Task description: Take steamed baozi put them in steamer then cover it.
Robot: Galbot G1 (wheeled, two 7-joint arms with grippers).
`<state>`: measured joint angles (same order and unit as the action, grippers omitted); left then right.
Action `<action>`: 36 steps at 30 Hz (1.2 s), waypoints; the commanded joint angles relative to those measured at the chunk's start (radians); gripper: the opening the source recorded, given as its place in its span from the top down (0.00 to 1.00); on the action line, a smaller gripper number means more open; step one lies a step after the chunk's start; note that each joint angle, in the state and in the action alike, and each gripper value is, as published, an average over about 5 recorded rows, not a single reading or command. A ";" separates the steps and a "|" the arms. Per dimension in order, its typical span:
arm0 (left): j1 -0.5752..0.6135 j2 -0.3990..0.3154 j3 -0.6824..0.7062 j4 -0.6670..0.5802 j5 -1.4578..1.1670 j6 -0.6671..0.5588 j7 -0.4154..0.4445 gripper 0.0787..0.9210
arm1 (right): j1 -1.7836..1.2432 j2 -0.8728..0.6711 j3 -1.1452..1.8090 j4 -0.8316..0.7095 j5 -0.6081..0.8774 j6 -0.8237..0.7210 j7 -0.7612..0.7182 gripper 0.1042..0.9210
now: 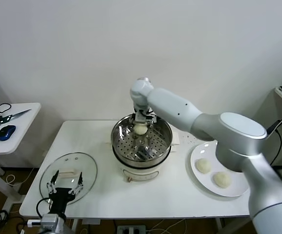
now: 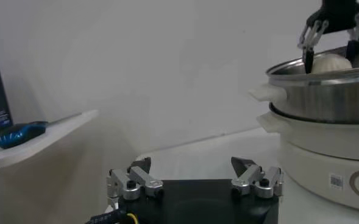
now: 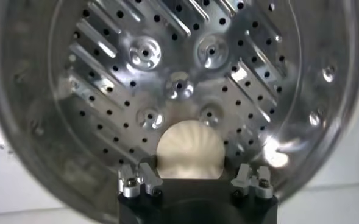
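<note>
My right gripper reaches down over the steel steamer and is shut on one cream-white baozi. In the right wrist view that baozi sits between the fingers, above the perforated bottom of the steamer, which holds no other bun. From the left wrist view the held baozi shows just above the steamer rim. Two more baozi lie on the white plate at the right. The glass cover lies flat at the front left, with my open left gripper over it.
The steamer stands on a white pot base at the table's middle. A side table at the far left carries a blue mouse and scissors. A wall stands close behind the table.
</note>
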<state>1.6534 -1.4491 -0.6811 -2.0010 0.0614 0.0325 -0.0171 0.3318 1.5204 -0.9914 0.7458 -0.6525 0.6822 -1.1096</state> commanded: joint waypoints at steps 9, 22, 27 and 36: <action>0.008 0.002 -0.002 0.007 -0.009 -0.007 -0.001 0.12 | -0.017 -0.004 0.019 -0.002 -0.015 0.014 0.011 0.14; 0.013 -0.002 -0.001 -0.014 -0.006 0.002 -0.001 0.12 | 0.273 -0.391 -0.132 0.373 0.443 -0.207 0.016 0.12; 0.013 -0.002 -0.002 -0.025 -0.007 0.005 -0.001 0.12 | 0.437 -0.602 -0.368 0.491 0.856 -0.566 0.062 0.12; 0.016 -0.006 -0.015 -0.039 -0.020 0.027 0.024 0.12 | 0.334 -0.886 -0.462 0.569 1.107 -0.888 -0.003 0.12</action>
<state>1.6634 -1.4544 -0.6907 -2.0315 0.0482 0.0485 -0.0145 0.6371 0.9428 -1.2913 1.1763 0.0980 0.1401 -1.1023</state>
